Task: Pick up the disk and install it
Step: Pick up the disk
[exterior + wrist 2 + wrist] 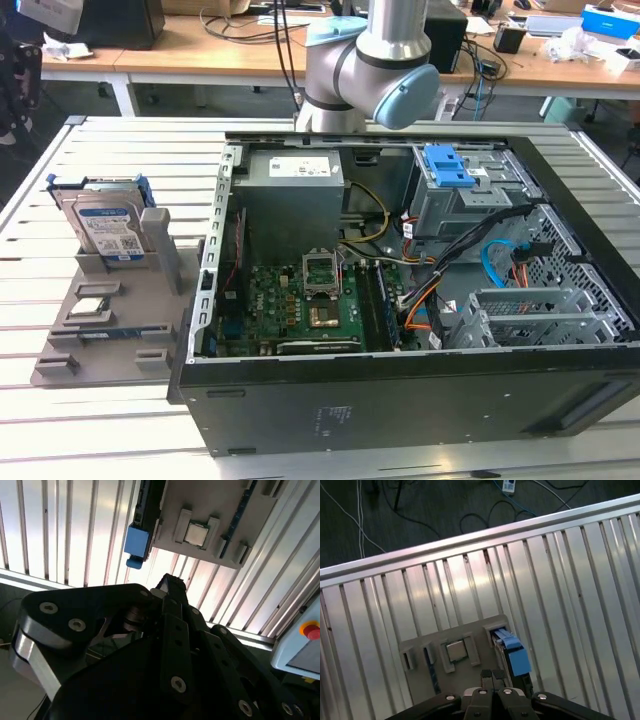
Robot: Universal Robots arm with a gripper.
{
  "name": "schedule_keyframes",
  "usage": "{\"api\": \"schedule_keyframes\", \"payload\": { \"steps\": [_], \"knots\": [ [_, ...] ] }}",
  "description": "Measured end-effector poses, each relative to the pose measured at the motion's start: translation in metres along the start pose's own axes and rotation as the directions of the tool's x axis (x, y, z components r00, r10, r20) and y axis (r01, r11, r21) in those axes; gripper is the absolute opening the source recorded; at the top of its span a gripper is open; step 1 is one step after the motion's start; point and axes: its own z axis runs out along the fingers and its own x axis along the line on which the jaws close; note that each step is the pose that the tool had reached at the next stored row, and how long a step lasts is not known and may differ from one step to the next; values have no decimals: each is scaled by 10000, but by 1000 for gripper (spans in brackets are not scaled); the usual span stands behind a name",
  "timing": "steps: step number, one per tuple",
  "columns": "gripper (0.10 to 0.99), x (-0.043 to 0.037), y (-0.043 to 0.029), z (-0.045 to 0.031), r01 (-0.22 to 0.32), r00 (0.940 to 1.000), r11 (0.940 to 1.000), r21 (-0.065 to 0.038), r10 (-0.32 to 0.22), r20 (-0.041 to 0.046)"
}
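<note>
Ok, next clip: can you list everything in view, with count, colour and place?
disk, a flat rectangular silver metal hard drive with blue side rails: one, silver and blue, upright in the grey holder, exterior view's left.
grey plastic holder tray: one, grey, on the table beside the case.
small square silver chip: one, silver, lying in the tray.
open black metal computer case: one, black, mid-table.
green motherboard: one, green, inside the case.
blue plastic latch: one, blue, on the case's drive cage.
slatted silver metal table: one, silver, under everything.
robot arm: one, grey and light blue, beyond the case.
gripper: one, black, shut, empty, apart from the disk.
</note>
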Motion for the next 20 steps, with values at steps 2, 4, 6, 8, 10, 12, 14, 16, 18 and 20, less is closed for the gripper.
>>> {"api": "schedule_keyframes", "payload": {
  "steps": [2,4,6,8,10,12,14,16,18,20],
  "knots": [
    [106,0,0,0,164,9999,9999,-3,-164,-7],
    [106,0,0,0,362,9993,9993,-8,-362,-16],
    [106,0,0,0,566,9984,9984,-14,-566,-25],
    [106,0,0,0,740,9972,9973,-18,-741,-33],
    [106,0,0,0,992,9951,9951,-25,-992,-43],
    [106,0,0,0,1249,9922,9922,-32,-1249,-55],
    [106,0,0,0,1591,9872,9873,-42,-1591,-69],
    [106,0,0,0,1944,9809,9809,-54,-1944,-83],
    [106,0,0,0,2120,9772,9773,-59,-2120,-91],
    [106,0,0,0,2356,9718,9718,-67,-2356,-100]
  ]
}}
